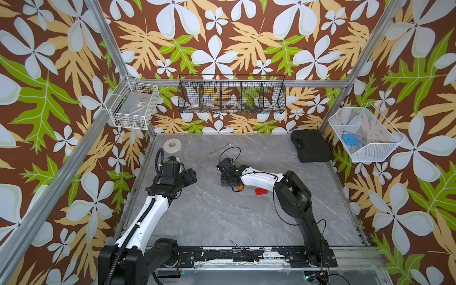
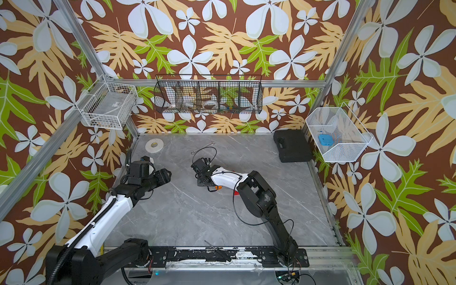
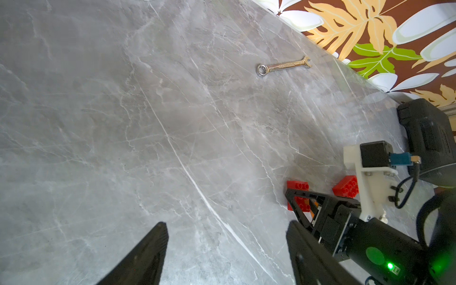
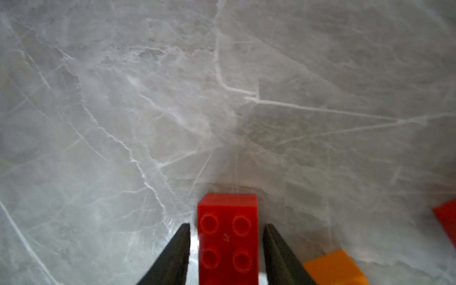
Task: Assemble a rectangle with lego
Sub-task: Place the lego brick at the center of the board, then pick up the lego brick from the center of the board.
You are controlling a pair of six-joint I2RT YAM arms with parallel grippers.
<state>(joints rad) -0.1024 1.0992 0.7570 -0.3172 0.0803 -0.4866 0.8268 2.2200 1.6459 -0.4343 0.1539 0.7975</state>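
Grey marbled bench point(image 1: 222, 217); nearest, a loose red brick point(image 1: 262, 191); right fingers point(image 4: 172, 254) slightly spread, straddling a second red brick point(image 4: 228, 237) without touching, orange brick point(image 4: 333, 269) just beside; left fingers point(image 3: 148, 251) wide apart, empty; wrench point(image 3: 283, 66) lying farther back.

Red brick point(image 4: 228, 239): one end cut by frame edge. Orange brick point(image 4: 333, 270), second red brick point(image 4: 447, 219): only corners in frame; in a top view right arm point(image 2: 256, 197) hides most of latter. Basket point(image 1: 280, 97) contents too small to tell.
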